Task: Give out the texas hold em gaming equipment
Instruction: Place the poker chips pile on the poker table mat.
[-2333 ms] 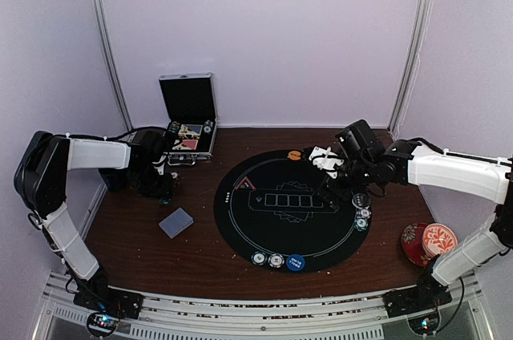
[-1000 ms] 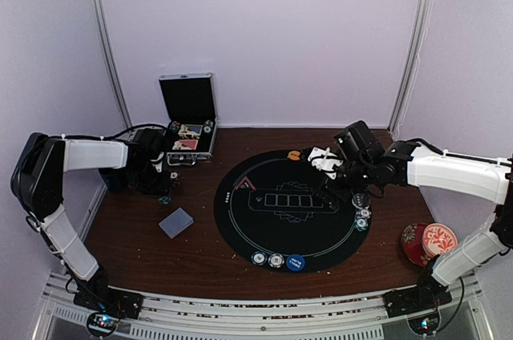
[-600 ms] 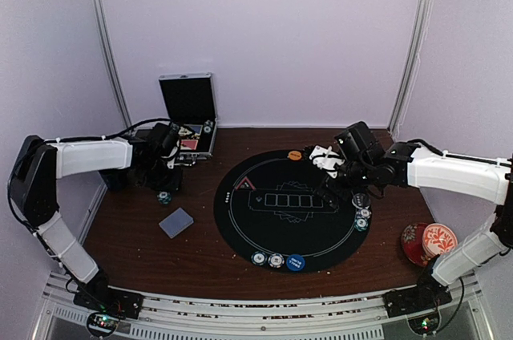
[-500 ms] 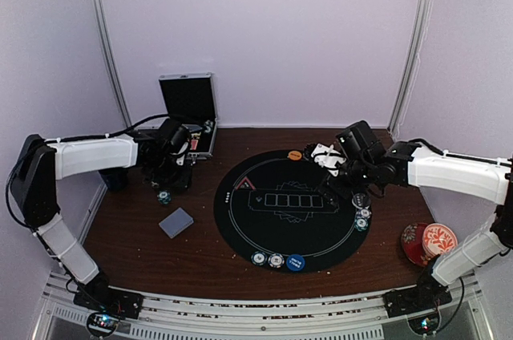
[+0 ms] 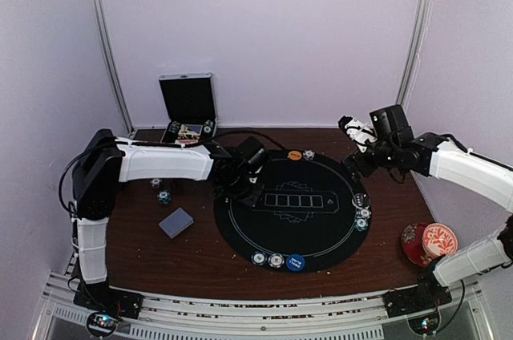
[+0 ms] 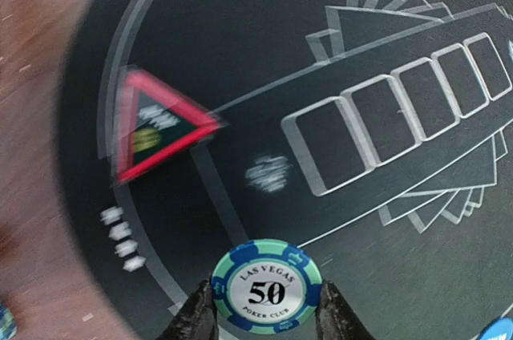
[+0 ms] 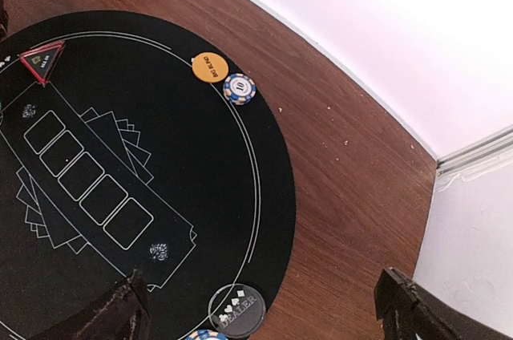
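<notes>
Pinches a teal poker chip point(image 6: 267, 285) marked 50 by its rim in the left gripper point(image 6: 266, 320), over the left part of the black mat point(image 6: 240, 51), near the red triangle marker point(image 6: 156, 123). Holds the right gripper point(image 7: 260, 312) spread wide and empty above the mat's far right rim and the brown worktop point(image 7: 345, 163).

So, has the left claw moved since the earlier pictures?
Yes. The left claw, gripping a teal poker chip, went right, from beside the open silver metal case to the left edge of the round black mat.
</notes>
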Controlling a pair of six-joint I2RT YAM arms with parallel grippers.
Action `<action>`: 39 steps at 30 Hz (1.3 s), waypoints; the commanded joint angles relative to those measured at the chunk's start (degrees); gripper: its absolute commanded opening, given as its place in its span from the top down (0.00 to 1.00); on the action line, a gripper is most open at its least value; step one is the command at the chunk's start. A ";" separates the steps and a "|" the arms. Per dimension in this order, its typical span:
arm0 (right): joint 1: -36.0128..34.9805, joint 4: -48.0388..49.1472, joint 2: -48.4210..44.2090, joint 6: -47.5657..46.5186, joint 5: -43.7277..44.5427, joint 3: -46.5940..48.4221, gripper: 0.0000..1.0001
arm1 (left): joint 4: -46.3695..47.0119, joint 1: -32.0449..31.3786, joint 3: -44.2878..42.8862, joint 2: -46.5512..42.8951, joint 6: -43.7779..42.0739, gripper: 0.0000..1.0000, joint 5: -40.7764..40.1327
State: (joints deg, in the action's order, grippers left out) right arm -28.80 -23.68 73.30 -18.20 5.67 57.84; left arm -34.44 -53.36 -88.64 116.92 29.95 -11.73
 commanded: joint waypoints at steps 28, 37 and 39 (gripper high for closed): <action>-0.12 -1.85 1.42 -0.36 -7.80 1.59 0.00 | -5.15 -4.56 -13.69 6.08 1.49 0.02 -5.64; -9.72 -13.54 16.75 -0.36 -15.28 12.97 0.00 | -12.01 -0.26 -3.91 -12.27 2.42 0.02 -16.14; -11.45 -17.41 21.84 -0.53 -16.66 17.82 0.00 | -12.70 1.65 -0.08 -16.96 2.08 0.02 -17.89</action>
State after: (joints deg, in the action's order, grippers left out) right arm -36.97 -32.53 87.79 -18.06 -6.74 68.79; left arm -43.55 -55.48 -95.24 107.50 31.46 -23.14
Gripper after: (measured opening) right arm 0.997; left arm 0.978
